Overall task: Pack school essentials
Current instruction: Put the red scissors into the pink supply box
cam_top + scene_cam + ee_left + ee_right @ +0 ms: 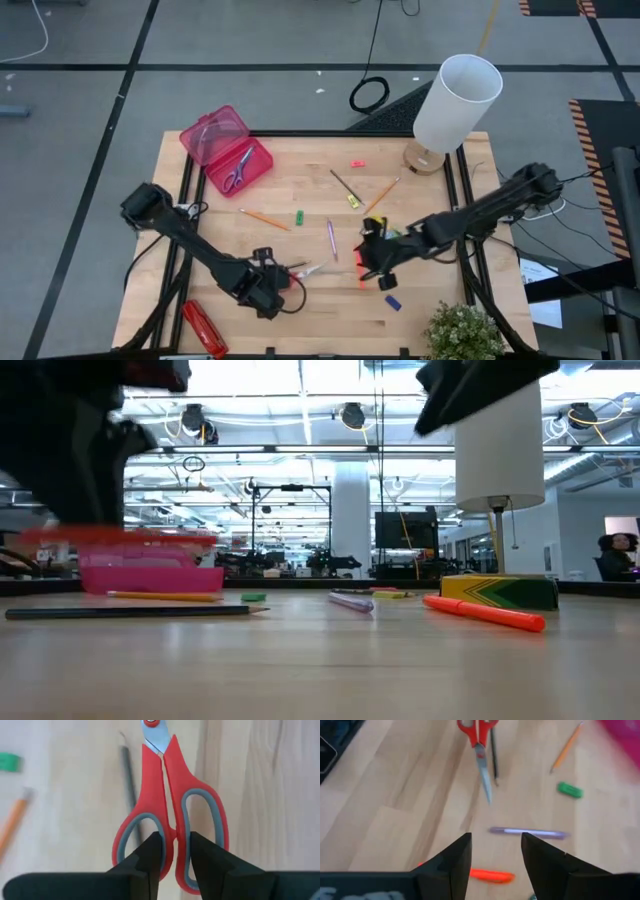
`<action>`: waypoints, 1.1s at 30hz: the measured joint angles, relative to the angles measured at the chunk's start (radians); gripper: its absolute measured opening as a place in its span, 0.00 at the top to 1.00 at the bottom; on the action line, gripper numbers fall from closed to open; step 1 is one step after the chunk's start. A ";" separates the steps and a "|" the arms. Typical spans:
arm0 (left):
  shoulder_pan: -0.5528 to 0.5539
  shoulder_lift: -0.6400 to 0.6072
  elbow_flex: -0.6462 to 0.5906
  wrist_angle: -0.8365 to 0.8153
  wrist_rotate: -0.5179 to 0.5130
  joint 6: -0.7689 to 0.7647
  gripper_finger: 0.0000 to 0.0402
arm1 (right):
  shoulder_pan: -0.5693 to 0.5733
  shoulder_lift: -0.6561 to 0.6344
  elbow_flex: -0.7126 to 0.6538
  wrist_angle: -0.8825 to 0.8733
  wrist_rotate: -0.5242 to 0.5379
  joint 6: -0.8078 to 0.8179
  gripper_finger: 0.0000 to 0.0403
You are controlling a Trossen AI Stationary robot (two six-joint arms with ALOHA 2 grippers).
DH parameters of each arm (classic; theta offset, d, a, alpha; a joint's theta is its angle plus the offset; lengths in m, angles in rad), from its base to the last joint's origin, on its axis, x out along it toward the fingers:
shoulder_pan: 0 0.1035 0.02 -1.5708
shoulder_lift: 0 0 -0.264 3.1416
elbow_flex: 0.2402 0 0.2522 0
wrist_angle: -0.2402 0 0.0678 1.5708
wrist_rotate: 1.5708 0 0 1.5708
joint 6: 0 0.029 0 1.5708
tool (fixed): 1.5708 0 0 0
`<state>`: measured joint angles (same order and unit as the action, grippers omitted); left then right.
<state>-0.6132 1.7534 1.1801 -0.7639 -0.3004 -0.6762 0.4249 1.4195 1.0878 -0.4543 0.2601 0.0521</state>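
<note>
Red-handled scissors (pixel 170 815) pinched in left gripper (pixel 174 857); right gripper (pixel 495 852) above orange marker (pixel 490 876).

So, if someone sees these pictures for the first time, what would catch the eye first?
Probably the open pink case at the table's far left, with purple scissors inside. Next, the left gripper near the front edge, its fingers closed on the red scissors. The right gripper hangs open above an orange marker, beside a tall white lamp.

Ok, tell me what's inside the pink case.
In the high view the open pink case holds purple-handled scissors in its nearer half; the other half looks bare. Anything beneath the scissors is covered. The low view shows only its wall.
</note>
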 joint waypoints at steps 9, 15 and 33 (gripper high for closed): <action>0.084 -0.222 0.002 -0.227 -0.123 0.054 0.76 | 0.060 -0.091 0.000 -0.031 0.033 0.019 0.59; 0.183 -0.331 0.002 -0.342 -0.181 0.094 0.76 | 0.062 -0.094 0.000 -0.045 0.032 0.019 0.59; 0.672 -0.609 -0.223 -0.462 -0.184 0.189 0.76 | 0.061 -0.094 0.000 -0.044 0.033 0.015 0.59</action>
<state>0.0590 1.1443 0.9568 -1.2256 -0.4844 -0.4876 0.4862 1.3254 1.0874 -0.4980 0.2935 0.0673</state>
